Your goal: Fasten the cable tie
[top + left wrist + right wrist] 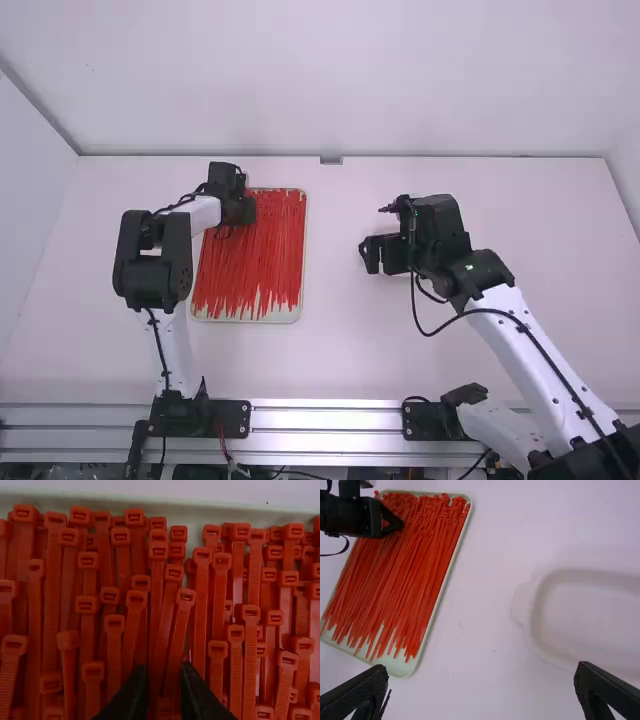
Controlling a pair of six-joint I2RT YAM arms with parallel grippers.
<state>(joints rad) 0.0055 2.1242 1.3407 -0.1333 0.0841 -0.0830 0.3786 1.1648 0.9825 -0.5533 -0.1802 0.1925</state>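
White table (400, 330) — left end effector (163, 667) amid the red cable ties (165, 580).

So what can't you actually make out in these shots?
High view: the left gripper hides the cable ties beneath it.
High view: ties cover the tray's floor.
Left wrist view: the ties' tails are cut off by the picture's edge.
Right wrist view: the pale shape on the table is too faint to identify.

White links (530, 355), black joints (150, 268), black cables (416, 305)
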